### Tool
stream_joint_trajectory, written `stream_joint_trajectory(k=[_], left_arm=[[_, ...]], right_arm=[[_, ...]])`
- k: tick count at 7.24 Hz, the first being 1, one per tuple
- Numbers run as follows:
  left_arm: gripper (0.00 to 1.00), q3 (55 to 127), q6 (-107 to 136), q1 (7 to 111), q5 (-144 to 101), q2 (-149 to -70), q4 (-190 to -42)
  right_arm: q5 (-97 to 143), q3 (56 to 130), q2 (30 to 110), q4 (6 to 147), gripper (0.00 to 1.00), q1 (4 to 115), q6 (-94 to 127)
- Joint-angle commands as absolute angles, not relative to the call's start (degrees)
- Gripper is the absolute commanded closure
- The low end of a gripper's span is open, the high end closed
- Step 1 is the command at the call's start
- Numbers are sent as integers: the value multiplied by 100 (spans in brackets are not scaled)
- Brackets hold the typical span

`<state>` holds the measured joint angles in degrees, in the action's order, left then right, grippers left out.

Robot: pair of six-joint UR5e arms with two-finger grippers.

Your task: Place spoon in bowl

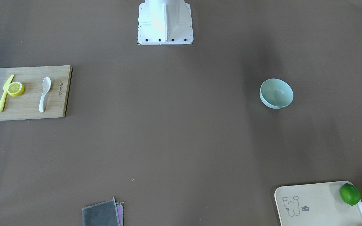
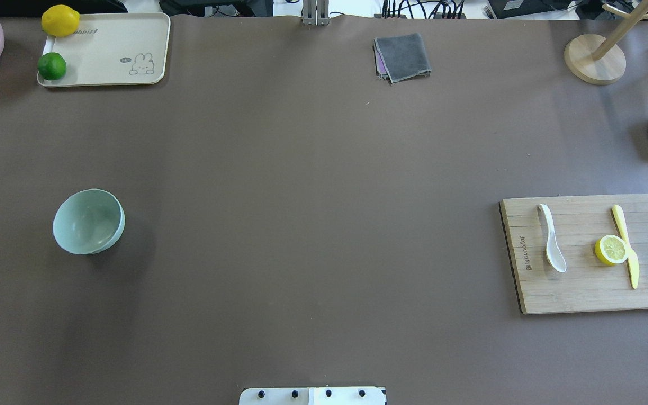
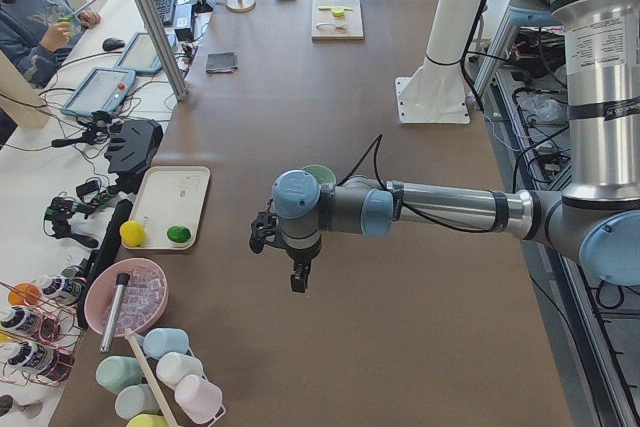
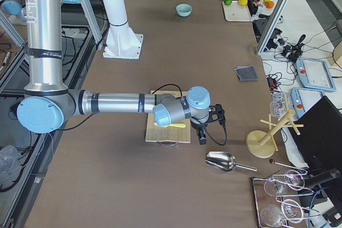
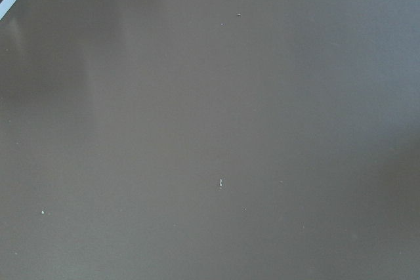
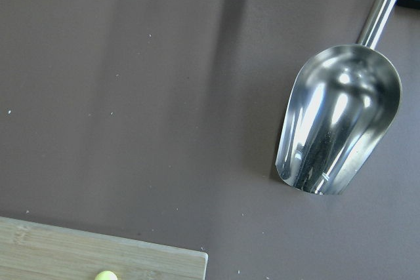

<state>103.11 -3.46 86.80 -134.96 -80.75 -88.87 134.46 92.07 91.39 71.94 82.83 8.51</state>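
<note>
The spoon [image 2: 552,246] lies on the board [image 2: 583,292] at 3 o'clock, the bowl [image 2: 89,221] at 9 on the tabletop [image 2: 324,225] — I want the right claw [image 4: 202,136], width I cannot tell, squared across the short handle.

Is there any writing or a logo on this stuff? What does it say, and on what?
"abbit": on the cream tray; the word's start is hidden behind the lemon.
Speech bubble beside the tray's rabbit drawing: too small to read.
Brand mark along one edge of the cutting board: too blurred to read.
Stickers on the left arm and right arm: too small to read.
</note>
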Motion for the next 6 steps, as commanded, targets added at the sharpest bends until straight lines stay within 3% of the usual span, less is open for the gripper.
stream_joint_trajectory(k=[1,6], left_arm=[[2,10327,-334,8675,-13491,-8077,-8921],[2,10494,-308,8675,-13553,-8068,-9000]], right_arm=[[13395,9246,9132,7356,0,8323,844],[13377,9298,9202,7295,0,8332,931]])
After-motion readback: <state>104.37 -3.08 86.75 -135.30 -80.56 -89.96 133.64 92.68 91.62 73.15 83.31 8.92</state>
